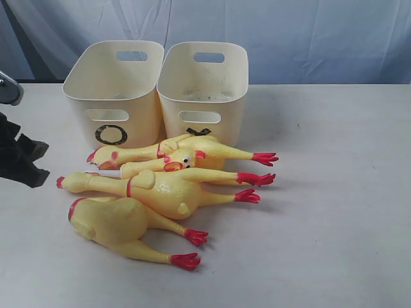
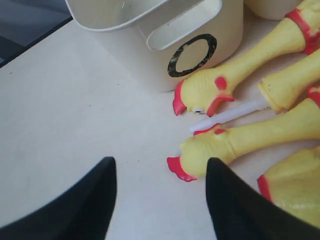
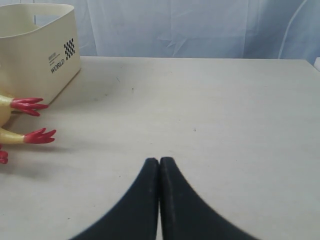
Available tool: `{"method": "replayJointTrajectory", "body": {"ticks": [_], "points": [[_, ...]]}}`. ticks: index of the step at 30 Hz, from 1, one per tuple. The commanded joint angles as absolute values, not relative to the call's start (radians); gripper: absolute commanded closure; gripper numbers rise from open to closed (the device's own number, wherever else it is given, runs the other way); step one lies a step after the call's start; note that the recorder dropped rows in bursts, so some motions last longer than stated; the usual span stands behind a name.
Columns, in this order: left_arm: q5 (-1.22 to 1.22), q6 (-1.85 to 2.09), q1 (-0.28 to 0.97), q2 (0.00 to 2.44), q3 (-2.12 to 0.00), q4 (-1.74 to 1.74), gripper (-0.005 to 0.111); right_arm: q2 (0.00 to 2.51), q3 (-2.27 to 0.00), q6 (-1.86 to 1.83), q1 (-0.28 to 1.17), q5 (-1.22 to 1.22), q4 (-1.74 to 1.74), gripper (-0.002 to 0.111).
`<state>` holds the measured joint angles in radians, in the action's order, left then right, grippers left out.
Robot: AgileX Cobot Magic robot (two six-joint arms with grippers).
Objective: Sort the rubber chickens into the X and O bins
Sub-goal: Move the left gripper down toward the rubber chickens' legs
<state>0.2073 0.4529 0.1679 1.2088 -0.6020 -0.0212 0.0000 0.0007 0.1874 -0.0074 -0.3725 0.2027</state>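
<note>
The nearest chicken (image 1: 122,221) lies against the pile (image 1: 173,176) on the near side of the O bin (image 1: 146,119) and X bin (image 1: 228,112). Your left hand (image 2: 160,170), spread apart, could snag two necks. Your right hand (image 3: 159,161) is pressed together.

4 yel. chickens (image 1: 168,190) flat before O bin (image 1: 144,114), X bin (image 1: 228,110)

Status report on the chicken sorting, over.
Left gripper open, empty. Right gripper shut, empty. Four rubber chickens on table before O bin and X bin, none binned.
</note>
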Motion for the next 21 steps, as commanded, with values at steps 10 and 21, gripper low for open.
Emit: {"method": "replayJointTrajectory", "body": {"ticks": [10,21], "points": [[0.377,0.749,0.172,1.452,-0.772,0.018,0.054,0.0,0.0,0.184,-0.011,-0.363,0.207,0.108],[0.336,1.216,0.173,1.545,-0.79,0.008,0.058,0.0,0.0,0.184,-0.011,-0.363,0.207,0.108]]}}
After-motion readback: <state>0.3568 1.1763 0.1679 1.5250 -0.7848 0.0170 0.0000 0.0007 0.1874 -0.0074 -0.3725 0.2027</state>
